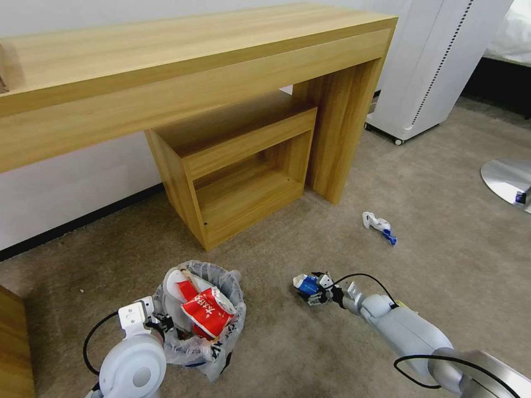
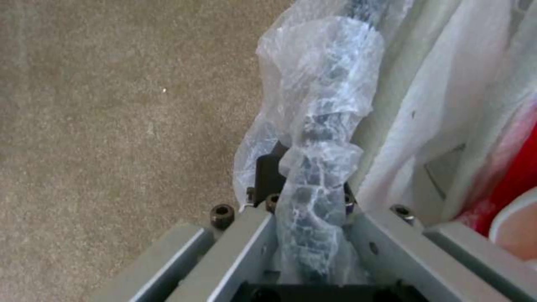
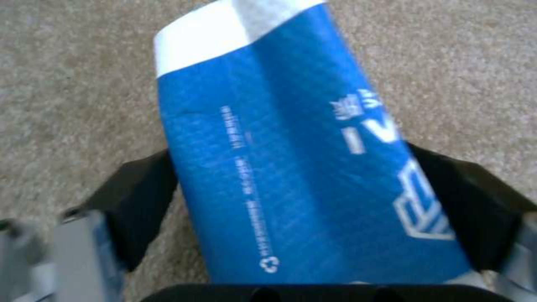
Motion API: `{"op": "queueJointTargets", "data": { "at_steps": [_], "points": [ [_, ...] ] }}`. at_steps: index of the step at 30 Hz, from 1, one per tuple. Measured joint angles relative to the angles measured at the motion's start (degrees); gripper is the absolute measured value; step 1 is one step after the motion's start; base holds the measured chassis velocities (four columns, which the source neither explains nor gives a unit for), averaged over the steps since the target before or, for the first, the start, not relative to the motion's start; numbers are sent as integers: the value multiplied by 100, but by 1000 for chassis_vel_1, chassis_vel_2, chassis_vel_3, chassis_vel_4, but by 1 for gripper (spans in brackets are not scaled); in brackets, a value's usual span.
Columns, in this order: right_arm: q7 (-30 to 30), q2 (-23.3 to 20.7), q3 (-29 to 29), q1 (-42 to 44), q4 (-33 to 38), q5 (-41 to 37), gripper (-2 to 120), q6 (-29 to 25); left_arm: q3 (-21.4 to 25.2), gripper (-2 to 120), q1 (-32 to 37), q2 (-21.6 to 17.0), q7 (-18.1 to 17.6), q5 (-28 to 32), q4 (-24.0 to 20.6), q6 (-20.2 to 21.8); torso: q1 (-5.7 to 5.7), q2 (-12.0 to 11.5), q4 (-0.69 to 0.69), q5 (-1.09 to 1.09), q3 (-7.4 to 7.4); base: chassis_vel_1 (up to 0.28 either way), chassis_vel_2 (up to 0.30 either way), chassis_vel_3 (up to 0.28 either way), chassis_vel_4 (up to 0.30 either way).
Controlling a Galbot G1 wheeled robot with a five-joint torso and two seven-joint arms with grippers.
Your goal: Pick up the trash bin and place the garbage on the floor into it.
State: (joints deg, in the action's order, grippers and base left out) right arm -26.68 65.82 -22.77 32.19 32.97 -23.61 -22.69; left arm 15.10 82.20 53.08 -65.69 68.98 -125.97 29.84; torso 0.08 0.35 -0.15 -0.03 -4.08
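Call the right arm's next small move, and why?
Probably close the fingers on the packet. The right gripper is still open around the blue-white packet, low over the carpet, while the left gripper holds the bin's rim with its bag. The bin sits on the robot's left, already holding a red-white carton.

carpet floor (image 1: 442,232), crushed bottle (image 1: 379,226), wood desk (image 1: 332,138)
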Motion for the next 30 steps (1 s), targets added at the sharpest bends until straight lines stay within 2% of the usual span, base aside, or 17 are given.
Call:
{"op": "queueJointTargets", "data": {
  "at_steps": [2,4,7,8,14,24,27,28,30],
  "points": [
    [22,-11,-9,0,14,-12,87,-1,0,0,5,-4,2,-6,-7,0,0,0,0,-1,0,0,0,0,0],
    [92,-36,-34,2,45,-32,76,-36,2,0,21,-13,18,-35,-16,1,0,0,0,0,0,0,0,0,0],
    [128,-52,-44,8,73,-49,71,-38,2,0,24,-12,21,-46,-17,0,0,0,1,0,0,0,0,0,0],
    [252,-110,-57,41,177,-83,58,-46,3,0,29,-9,29,-67,-20,1,0,0,1,1,0,0,0,0,0],
    [439,-224,-90,67,370,-206,33,-46,14,0,33,-31,32,-73,-33,1,0,0,1,1,0,0,0,0,0],
    [545,-469,-85,120,835,-429,10,-14,29,0,12,-38,33,-80,-31,1,0,-1,1,4,0,0,0,0,0],
    [607,-721,50,112,1497,-692,3,57,37,0,2,-51,25,-60,-42,1,1,0,0,3,0,0,0,0,0],
    [607,-721,50,112,1497,-692,3,57,37,0,2,-51,25,-60,-42,1,1,0,0,3,0,0,0,0,0],
    [656,-983,98,23,2300,-1074,3,122,38,0,-28,-61,3,-21,-47,1,0,0,1,2,1,0,0,0,0]
  ]
}}
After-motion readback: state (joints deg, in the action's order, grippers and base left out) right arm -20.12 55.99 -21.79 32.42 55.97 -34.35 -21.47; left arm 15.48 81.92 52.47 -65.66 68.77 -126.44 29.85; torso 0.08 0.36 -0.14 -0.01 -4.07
